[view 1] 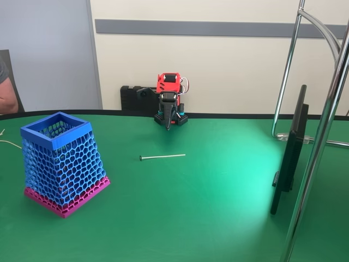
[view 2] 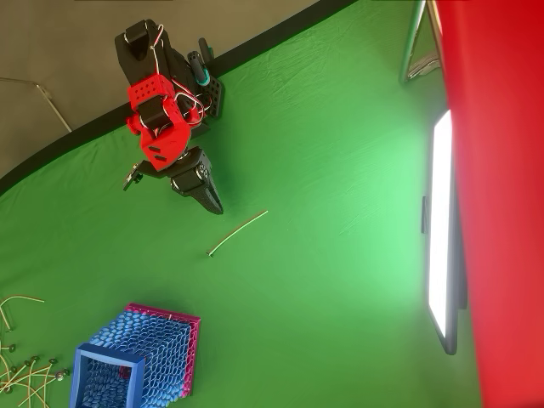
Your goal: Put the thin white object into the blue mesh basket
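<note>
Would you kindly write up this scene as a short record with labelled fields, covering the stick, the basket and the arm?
stick: thin white object lying flat on the green table, apart from everything
basket: blue mesh basket upright, pink base band, at the left in the fixed view
gripper: gripper pointing down near the arm's base, holding nothing; shut
task state: stick not yet picked up
other: pale cords beside the basket in the overhead view

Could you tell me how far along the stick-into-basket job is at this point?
Nothing looks done yet: the stick lies flat on the green table, apart from the basket. Nothing is in hand; the gripper hangs near the arm's base, short of the stick. Grasping, carrying and dropping it in all remain.
</note>
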You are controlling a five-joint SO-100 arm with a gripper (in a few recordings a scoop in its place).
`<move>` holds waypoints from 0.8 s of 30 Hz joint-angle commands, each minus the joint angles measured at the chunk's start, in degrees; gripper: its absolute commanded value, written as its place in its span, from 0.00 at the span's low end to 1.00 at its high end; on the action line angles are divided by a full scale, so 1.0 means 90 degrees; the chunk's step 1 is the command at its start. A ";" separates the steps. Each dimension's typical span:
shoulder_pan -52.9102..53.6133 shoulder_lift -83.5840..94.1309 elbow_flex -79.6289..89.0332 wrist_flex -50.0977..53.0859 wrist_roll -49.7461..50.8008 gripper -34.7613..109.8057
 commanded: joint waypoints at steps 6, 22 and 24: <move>-0.0127 0.0049 0.0049 0.0039 0.0322 0.25; -0.0127 0.0049 0.0049 0.0039 0.0352 0.25; -0.0127 0.0049 0.0049 0.0039 0.0361 0.25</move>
